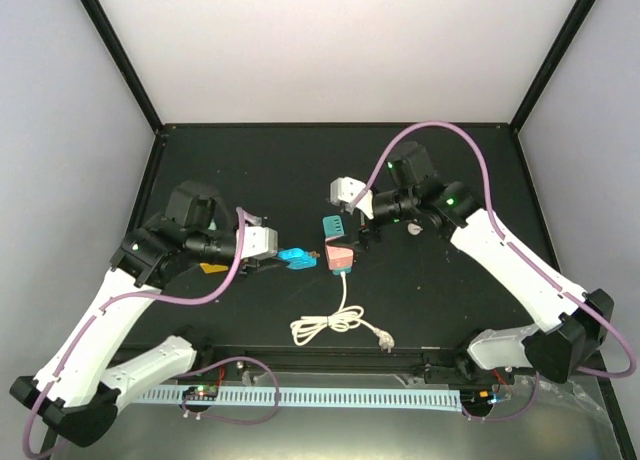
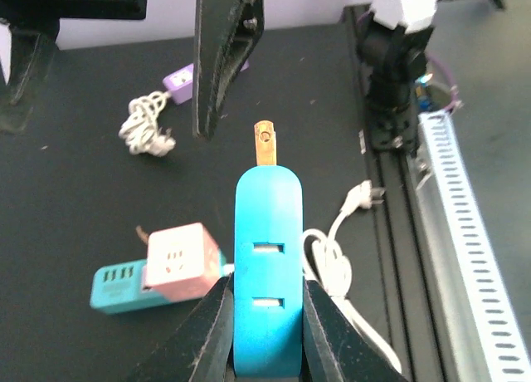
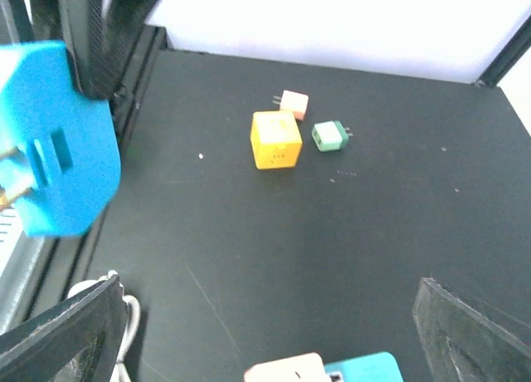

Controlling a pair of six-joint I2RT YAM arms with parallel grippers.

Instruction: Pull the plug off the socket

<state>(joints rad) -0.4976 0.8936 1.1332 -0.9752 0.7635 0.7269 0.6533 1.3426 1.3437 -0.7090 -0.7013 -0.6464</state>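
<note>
My left gripper (image 2: 265,332) is shut on a blue plug (image 2: 267,266), pinched between both fingers, with its brass prong (image 2: 265,143) bare and pointing away. In the top view the blue plug (image 1: 297,257) hangs just left of the pink cube socket (image 1: 340,257) and does not touch it. The pink socket (image 2: 177,260) sits on top of a teal power strip. My right gripper (image 3: 265,340) stands open and holds nothing, hovering over the pink socket (image 3: 286,369). From that wrist the blue plug (image 3: 58,149) shows at the left.
A coiled white cord (image 1: 335,322) runs from the teal power strip toward the front edge. A yellow cube (image 3: 275,139), a small pink plug (image 3: 294,103) and a green plug (image 3: 329,135) lie farther off. A purple adapter (image 2: 178,81) with its own cord sits beyond the right arm.
</note>
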